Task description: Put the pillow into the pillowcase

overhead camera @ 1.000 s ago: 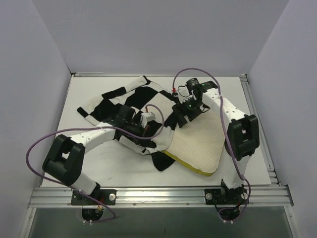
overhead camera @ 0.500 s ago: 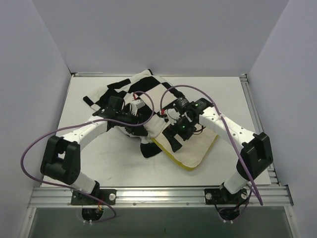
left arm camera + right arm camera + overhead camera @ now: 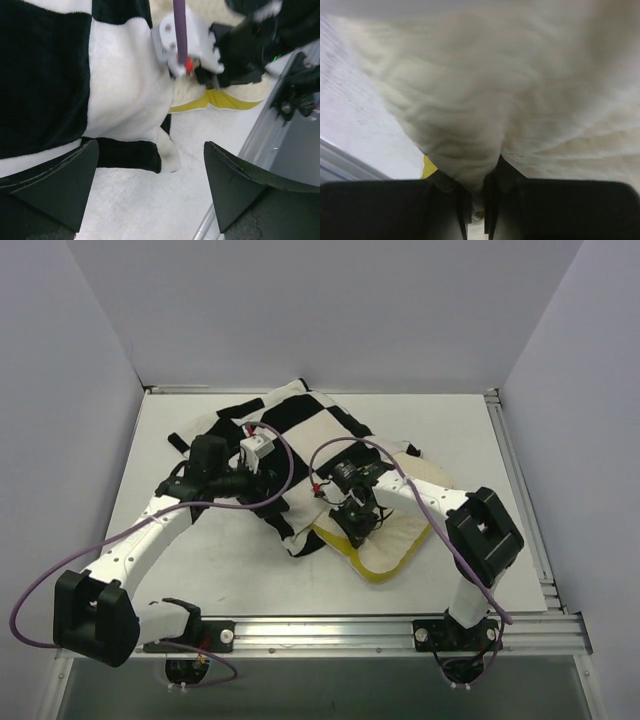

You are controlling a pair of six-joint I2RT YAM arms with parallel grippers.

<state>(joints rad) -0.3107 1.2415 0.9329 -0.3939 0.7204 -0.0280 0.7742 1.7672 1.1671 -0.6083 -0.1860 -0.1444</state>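
Right hand (image 3: 357, 525) nearer, tight on pillow (image 3: 400, 542)

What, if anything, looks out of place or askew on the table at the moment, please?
The pillowcase is bunched in a crumpled heap over the far-left part of the pillow rather than lying flat. The pillow sits diagonally, its yellow-edged near corner sticking out bare. Nothing looks spilled or damaged.

No readable text (labels, brands, numbers)
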